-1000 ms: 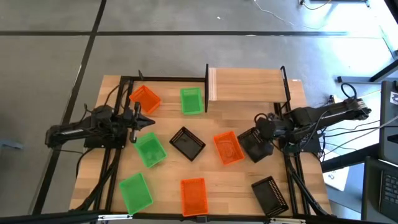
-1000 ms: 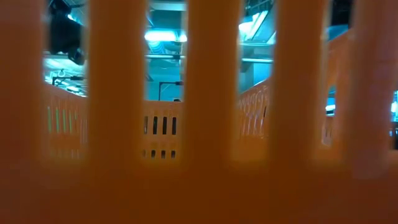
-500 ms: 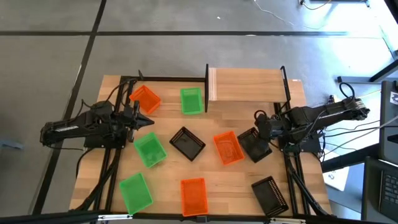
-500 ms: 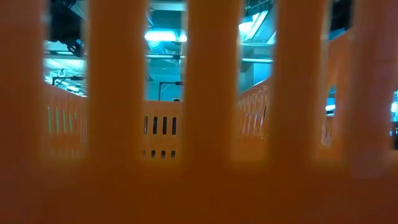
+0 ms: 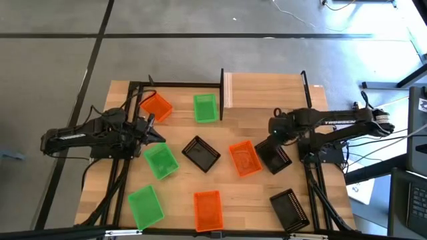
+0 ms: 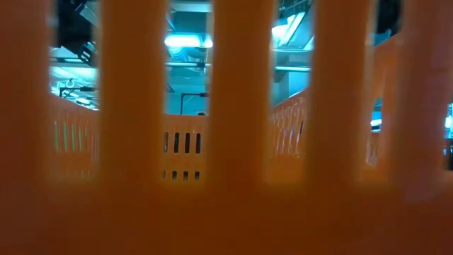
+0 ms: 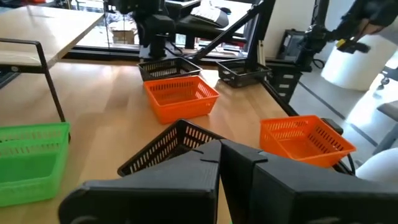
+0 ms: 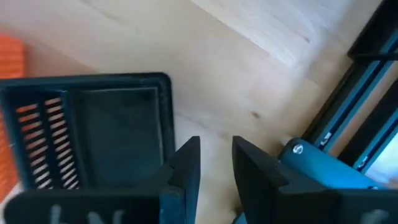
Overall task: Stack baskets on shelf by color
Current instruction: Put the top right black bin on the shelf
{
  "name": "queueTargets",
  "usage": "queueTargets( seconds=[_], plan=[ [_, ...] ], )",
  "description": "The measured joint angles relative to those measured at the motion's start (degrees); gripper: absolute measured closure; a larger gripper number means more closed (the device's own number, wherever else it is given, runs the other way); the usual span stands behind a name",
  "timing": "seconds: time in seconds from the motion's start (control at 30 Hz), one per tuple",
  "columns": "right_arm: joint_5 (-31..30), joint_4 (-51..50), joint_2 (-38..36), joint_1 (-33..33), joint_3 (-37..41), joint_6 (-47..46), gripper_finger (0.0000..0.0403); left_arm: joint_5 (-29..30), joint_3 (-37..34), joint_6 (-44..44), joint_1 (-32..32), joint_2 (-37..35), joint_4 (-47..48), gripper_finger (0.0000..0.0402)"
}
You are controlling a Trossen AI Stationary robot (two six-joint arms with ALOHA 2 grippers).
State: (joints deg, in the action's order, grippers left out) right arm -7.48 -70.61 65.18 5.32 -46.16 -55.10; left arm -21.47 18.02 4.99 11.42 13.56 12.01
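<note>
High view: shelf bare at the far edge; my right gripper hovers beside a black basket.
Right wrist view: my fingers narrow, holding nothing.
Left wrist view: my left gripper closed, idle.
Risk: closing beside the rim, I'd shove it.

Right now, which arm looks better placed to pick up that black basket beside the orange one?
The right. The right gripper hangs at the rim of the black basket, which shows in its wrist view. The left gripper is across the table.
</note>
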Motion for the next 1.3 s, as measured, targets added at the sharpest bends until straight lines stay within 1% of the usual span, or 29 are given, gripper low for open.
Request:
queueTargets(
  seconds=[0.13,0.27,0.43,0.83,1.1,1.3],
  plan=[
    [3.24,3.59,0.36,3.21,1.54,3.15,0.0313,-0.15,0.0,0.0,0.02,0.0,0.0,0.0401],
    [7.41,6.7,0.4,4.71,2.45,5.66,0.0313,-0.31,0.0,-0.14,0.02,0.0,-0.02,0.0401],
    [7.28,6.63,1.42,6.03,2.45,6.09,0.0313,-0.31,0.0,-0.65,0.02,-0.02,-0.02,0.0401],
    [7.68,7.11,8.72,6.7,2.47,8.24,0.0313,-0.73,0.0,-0.68,0.02,-0.02,-0.02,0.0401],
    [8.09,9.87,11.33,6.7,2.47,9.16,0.0313,-0.73,0.0,-0.68,0.02,-0.02,-0.02,0.0401],
    [9.2,9.28,11.72,6.7,1.95,11.2,0.0313,-0.72,0.02,-0.7,0.02,-0.02,-0.02,0.0401]
  ],
)
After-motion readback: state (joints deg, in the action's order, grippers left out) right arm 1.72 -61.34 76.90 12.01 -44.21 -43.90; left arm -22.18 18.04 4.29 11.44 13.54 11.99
